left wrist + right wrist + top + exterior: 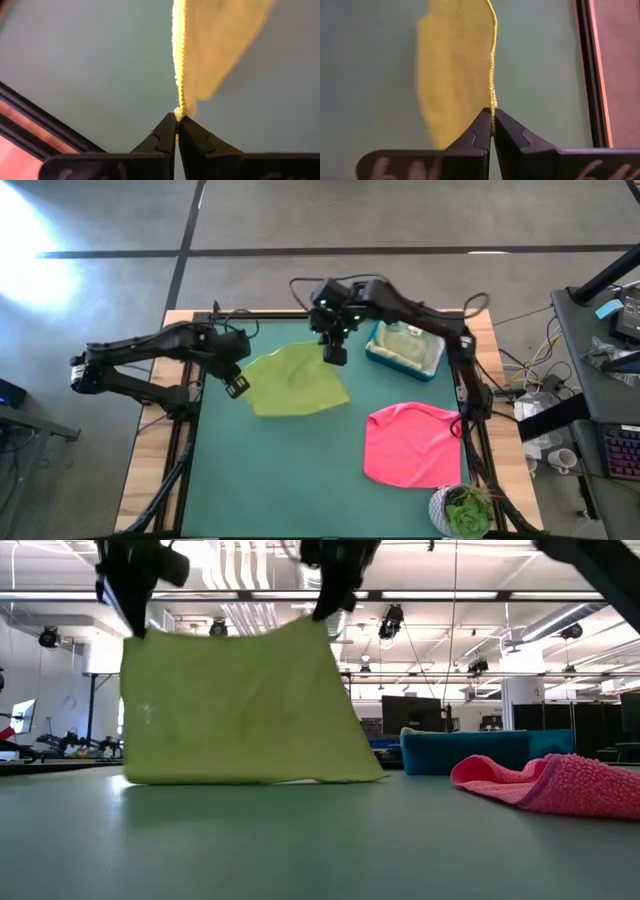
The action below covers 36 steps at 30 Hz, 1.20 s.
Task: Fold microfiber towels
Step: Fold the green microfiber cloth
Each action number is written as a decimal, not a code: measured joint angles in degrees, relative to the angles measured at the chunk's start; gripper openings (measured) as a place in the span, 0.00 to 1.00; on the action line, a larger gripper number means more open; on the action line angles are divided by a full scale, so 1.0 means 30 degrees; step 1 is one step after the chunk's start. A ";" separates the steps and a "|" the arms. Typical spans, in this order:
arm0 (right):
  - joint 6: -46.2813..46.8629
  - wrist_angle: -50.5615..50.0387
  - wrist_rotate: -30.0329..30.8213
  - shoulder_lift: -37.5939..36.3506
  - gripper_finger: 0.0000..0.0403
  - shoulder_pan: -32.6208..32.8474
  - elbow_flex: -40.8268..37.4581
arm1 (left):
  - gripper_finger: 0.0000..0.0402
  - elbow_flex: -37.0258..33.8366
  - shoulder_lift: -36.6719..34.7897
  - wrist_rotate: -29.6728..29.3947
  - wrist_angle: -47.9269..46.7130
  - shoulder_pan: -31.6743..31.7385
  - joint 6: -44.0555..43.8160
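A lime green towel point(295, 380) hangs spread between my two grippers, its lower edge point(250, 780) resting on the green table. My left gripper point(237, 387) is shut on the towel's upper left corner, and my right gripper point(334, 356) is shut on its upper right corner. In the low view the cloth point(240, 705) stands like a curtain above the table. A hot pink towel point(412, 445) lies crumpled flat on the table to the right. My left gripper pinches the towel's upper left corner point(179, 111) between its two fingers, from above and pointing steeply down. The cloth hangs below the fingers point(135, 628), its bottom edge on the table. My right gripper pinches the upper right corner at its hemmed edge point(492, 107) between its two fingers, slanting down from the far side. The top edge between the two grippers sags only slightly.
A blue bin point(375, 352) at the far right holds a pale green cloth point(405, 342). A potted plant point(465, 510) stands at the near right corner. Bare green table point(270, 480) lies in front of the hanging towel.
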 joint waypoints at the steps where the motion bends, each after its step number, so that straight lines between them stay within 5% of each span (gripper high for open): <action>1: 0.0358 -0.0210 0.0008 -0.0384 0.02 0.0054 0.0000 | 0.00 0.0496 0.0000 0.0000 -0.0122 0.0006 0.0327; 16: 0.5475 -0.0772 0.0884 -0.3382 0.02 0.2050 -0.0056 | 0.00 0.7686 0.1499 0.0858 -0.3626 -0.0001 0.1433; 19: 0.5455 -0.1134 0.1481 -0.3517 0.02 0.2925 -0.0058 | 0.00 0.7721 0.1697 0.1533 -0.3677 -0.0001 0.3854; 22: 0.6279 -0.1261 0.5014 -0.3513 0.02 0.3688 -0.0055 | 0.00 0.7097 0.1972 -0.0768 -0.3801 0.0218 0.5782; 24: 0.6673 -0.1460 0.5639 -0.3510 0.02 0.3997 -0.0058 | 0.00 0.7234 0.2308 -0.2987 -0.3750 0.0538 0.6053; 27: 0.7116 -0.1311 0.7342 -0.3510 0.02 0.4659 -0.0058 | 0.00 0.7913 0.2713 -0.8377 -0.3361 0.0538 0.5810; 30: 0.7849 -0.1330 1.1630 -0.3408 0.02 0.5145 -0.0058 | 0.00 0.8297 0.3335 -1.2454 -0.2032 0.0557 0.5827; 32: 0.8165 -0.1337 1.2717 -0.3379 0.02 0.5179 -0.0058 | 0.00 0.8594 0.3764 -1.1121 -0.1508 0.0560 0.6445; 35: 0.7629 -0.1150 0.9608 -0.3401 0.02 0.5192 -0.0051 | 0.00 0.8816 0.4239 -0.2503 -0.0634 -0.0406 0.7135; 36: 0.7629 -0.0939 0.9461 -0.3398 0.02 0.5314 -0.0051 | 0.00 0.8816 0.4422 -0.1266 -0.0336 -0.0823 0.7989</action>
